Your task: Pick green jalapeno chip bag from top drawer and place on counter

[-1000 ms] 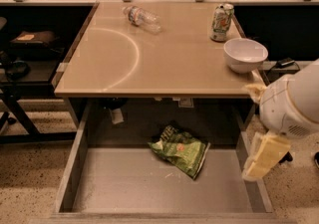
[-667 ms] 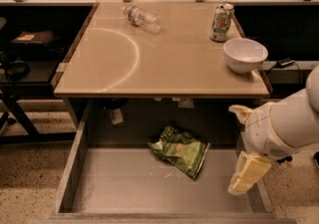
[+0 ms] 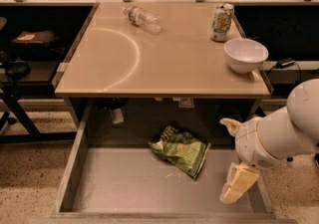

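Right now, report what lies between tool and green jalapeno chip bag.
Camera view: only bare top drawer floor separates the tool, at the drawer's right side, from the green jalapeno chip bag.

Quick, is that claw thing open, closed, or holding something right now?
Gripper: open; it hangs over the right side of the top drawer, apart from the green jalapeno chip bag.

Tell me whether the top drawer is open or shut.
Open: the top drawer is pulled out, its grey floor exposed with the green jalapeno chip bag lying inside. The gripper hangs over its right side.
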Robot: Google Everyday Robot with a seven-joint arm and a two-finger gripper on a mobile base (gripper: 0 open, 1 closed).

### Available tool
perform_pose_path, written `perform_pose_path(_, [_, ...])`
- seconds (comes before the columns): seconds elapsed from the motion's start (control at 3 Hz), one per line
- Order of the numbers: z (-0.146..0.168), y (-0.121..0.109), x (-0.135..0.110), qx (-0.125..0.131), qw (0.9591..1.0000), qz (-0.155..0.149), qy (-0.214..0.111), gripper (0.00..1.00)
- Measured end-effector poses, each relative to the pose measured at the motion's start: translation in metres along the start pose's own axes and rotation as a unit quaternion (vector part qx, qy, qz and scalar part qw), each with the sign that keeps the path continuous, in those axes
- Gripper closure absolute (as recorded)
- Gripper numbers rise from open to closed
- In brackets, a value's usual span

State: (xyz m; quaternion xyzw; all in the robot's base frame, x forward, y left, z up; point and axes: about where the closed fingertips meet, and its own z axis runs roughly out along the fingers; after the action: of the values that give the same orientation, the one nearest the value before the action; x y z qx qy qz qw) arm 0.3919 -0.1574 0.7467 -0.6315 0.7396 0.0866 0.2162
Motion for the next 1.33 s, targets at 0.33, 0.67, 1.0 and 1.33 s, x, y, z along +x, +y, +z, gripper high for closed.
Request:
perform_pose_path(0.33, [0.039, -0.002, -0.001, -0.003, 0.9999, 0.005, -0.016, 0.00])
perform_pose_path(0.67, [0.078, -0.016, -0.006, 0.006, 0.9993, 0.006, -0.037, 0.00])
perform_pose_path(1.0, [0.108, -0.028, -0.010, 0.010, 0.9988, 0.012, -0.047, 0.00])
perform_pose_path(1.33, [0.134, -0.037, -0.010, 0.008, 0.9985, 0.021, -0.050, 0.00])
